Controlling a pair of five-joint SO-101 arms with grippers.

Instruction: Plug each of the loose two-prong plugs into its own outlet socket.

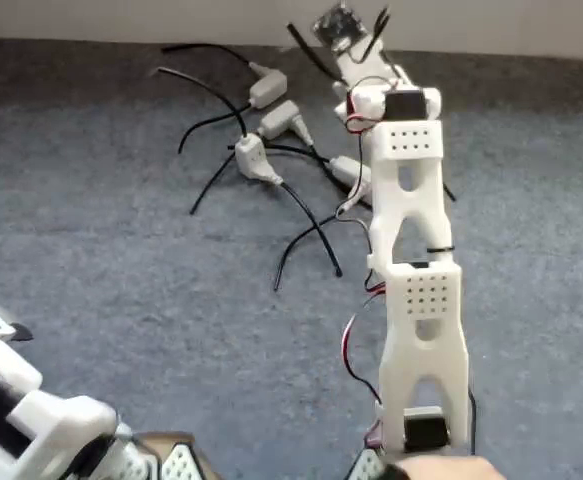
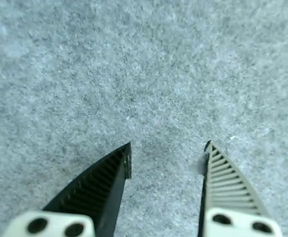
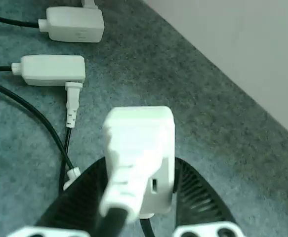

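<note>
**Grey carpeted table, pale wall behind**

At the near left, the left end effector (image 2: 168,148) hangs spread over the bare, fuzzy grey table (image 1: 101,260). Farther back, mid-table, white plug-and-socket pieces (image 1: 279,122) on black cords lie loosely grouped. To the right, the right end effector (image 3: 139,185) pinches a white plug (image 3: 141,138) just short of the pale wall (image 3: 242,49).

High: overhead, far. Wrists: close above carpet (image 2: 134,74). Right wrist, high share white blocks (image 3: 52,69).
</note>
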